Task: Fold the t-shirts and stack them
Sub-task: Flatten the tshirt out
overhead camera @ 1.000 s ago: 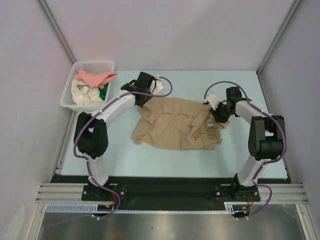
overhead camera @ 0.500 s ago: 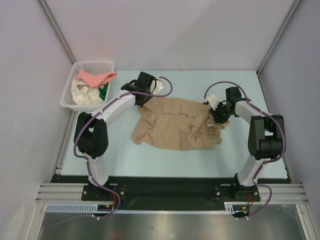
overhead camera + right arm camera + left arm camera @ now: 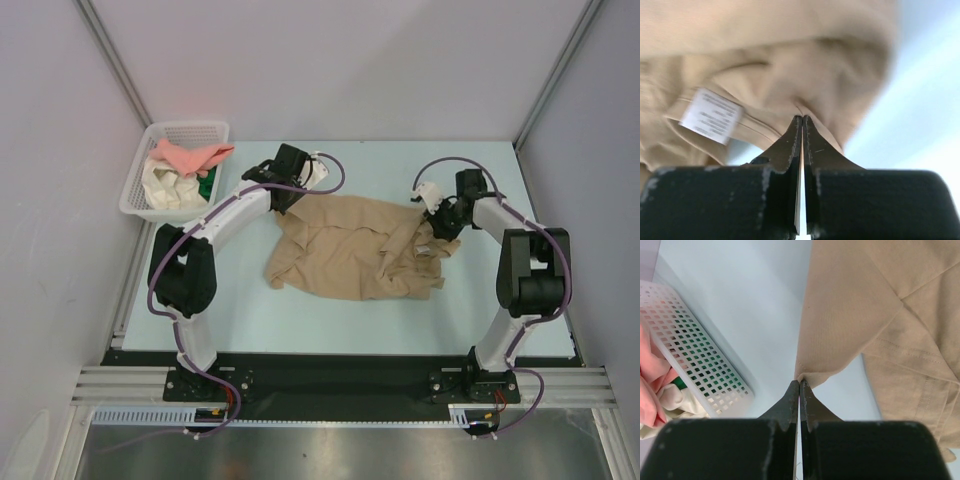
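Tan t-shirt [image 3: 350, 252] is lying crumpled in the middle of the table [image 3: 380, 165]. The left gripper [image 3: 799, 383] is pinching its far left corner with jaws pressed together. The right gripper [image 3: 802, 119] is likewise pinching a fold beside a white label [image 3: 711, 118], probably near the collar, though that view is blurring. A pink shirt [image 3: 188, 157] and a cream shirt [image 3: 165, 186] are sitting in the basket [image 3: 190, 128].

1 tan t-shirt [image 3: 340, 255], 1 mesh basket [image 3: 190, 127] with apparently 3 bunched t-shirts [image 3: 185, 157], 2 arms [image 3: 232, 208]
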{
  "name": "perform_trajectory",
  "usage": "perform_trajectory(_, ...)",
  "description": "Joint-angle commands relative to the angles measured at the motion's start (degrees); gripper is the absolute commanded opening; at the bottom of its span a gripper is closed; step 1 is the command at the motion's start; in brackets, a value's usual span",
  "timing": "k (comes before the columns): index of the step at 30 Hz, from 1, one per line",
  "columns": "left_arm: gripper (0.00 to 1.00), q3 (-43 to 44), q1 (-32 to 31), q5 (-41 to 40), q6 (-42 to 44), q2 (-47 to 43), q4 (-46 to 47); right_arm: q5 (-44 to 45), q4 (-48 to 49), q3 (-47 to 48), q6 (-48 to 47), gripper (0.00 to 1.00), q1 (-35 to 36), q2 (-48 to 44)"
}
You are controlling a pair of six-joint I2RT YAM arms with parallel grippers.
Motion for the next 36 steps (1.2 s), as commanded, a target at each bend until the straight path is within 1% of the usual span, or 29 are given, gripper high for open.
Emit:
perform_trajectory(1,0.0,-0.7,0.0,-2.6,0.7,-2.0,2.0,-0.1,2.0,4.4,1.2,0.0,-4.2,-5.0)
perform_trajectory(5,0.0,-1.4,0.0,-6.5,2.3,-1.7,4.8,0.0,2.5,7.3,1.8,0.0,-8.8,-3.8)
perform_trajectory(8,0.0,-0.8,0.2,-6.7,2.9,-1.6,5.1,0.6,3.1,9.6,2.1,0.0,-11.4,-1.2)
perform_trajectory(15,0.0,1.3,0.2,-7.5,3.6,-0.1,5.2,2.9,4.8,13.8,4.5,0.0,-13.3,4.3)
perform_trajectory(16,0.0,2.1,0.1,-7.5,3.6,0.3,5.2,3.3,4.7,14.1,4.5,0.12,-13.3,4.6)
perform_trajectory(18,0.0,3.2,0.1,-7.5,3.6,1.0,4.8,3.5,3.7,14.2,3.9,0.25,-13.3,3.7)
perform_trajectory(19,0.0,4.3,0.2,-7.4,3.5,1.3,4.6,3.3,3.8,13.4,3.8,0.37,-13.3,2.7)
perform_trajectory(20,0.0,4.7,0.1,-7.3,3.5,1.8,4.5,2.7,4.3,12.4,2.9,0.46,-13.4,1.1)
perform_trajectory(21,0.01,5.1,0.1,-7.3,3.6,1.9,4.4,2.0,4.7,11.3,2.4,0.51,-13.4,-2.3)
perform_trajectory(22,0.0,5.4,0.0,-7.3,3.6,2.1,4.3,1.2,5.1,10.0,1.6,0.55,-13.6,-4.5)
perform_trajectory(24,0.01,5.4,0.0,-7.3,3.6,2.2,4.1,-2.3,4.3,6.5,-0.7,0.55,-13.4,-9.7)
perform_trajectory(25,0.0,5.1,0.0,-7.3,3.6,2.1,4.2,-4.4,1.6,5.5,-1.5,0.54,-12.8,-11.1)
perform_trajectory(28,0.01,4.0,-0.1,-7.3,3.3,2.0,4.3,-6.7,-3.7,2.4,-4.5,0.52,-10.8,-14.3)
perform_trajectory(29,0.0,3.7,-0.1,-7.3,3.3,1.8,4.4,-7.1,-7.8,1.6,-5.5,0.51,-9.3,-14.6)
perform_trajectory(30,0.0,3.6,-0.1,-7.2,3.2,1.7,4.4,-7.3,-9.2,-0.5,-6.3,0.5,-8.6,-14.7)
perform_trajectory(33,0.0,3.0,-0.1,-7.0,3.0,1.6,4.4,-7.4,-11.2,-5.0,-7.3,0.48,-6.6,-14.4)
perform_trajectory(36,0.01,3.0,-0.1,-6.8,2.8,1.5,4.4,-7.2,-11.2,-7.4,-7.5,0.48,-5.1,-13.5)
